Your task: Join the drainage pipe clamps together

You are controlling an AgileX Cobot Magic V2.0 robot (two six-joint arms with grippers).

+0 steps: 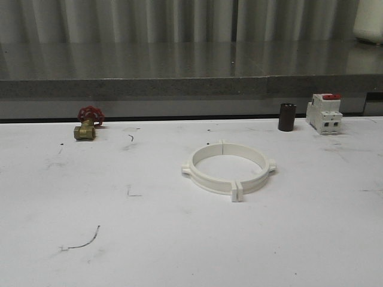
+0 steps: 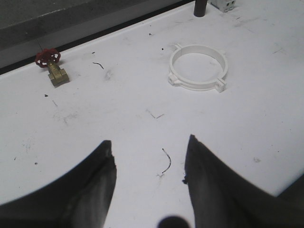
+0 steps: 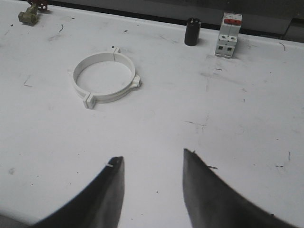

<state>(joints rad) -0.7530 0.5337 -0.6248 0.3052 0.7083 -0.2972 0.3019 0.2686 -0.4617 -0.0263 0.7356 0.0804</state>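
The two off-white drainage pipe clamps point(image 1: 228, 167) lie flat on the white table, their end tabs meeting so that they form one closed ring. The same ring shows in the left wrist view point(image 2: 198, 67) and the right wrist view point(image 3: 103, 77). My left gripper point(image 2: 149, 145) hovers over bare table well short of the ring, open, nothing between its dark fingers. My right gripper point(image 3: 153, 156) is likewise open and empty, also well away from the ring.
A brass valve with a red handwheel point(image 1: 88, 123) sits at the back left. At the back right stand a dark cylinder point(image 1: 286, 117) and a white-and-red breaker point(image 1: 324, 112). A grey ledge point(image 1: 179, 84) runs behind the table's far edge.
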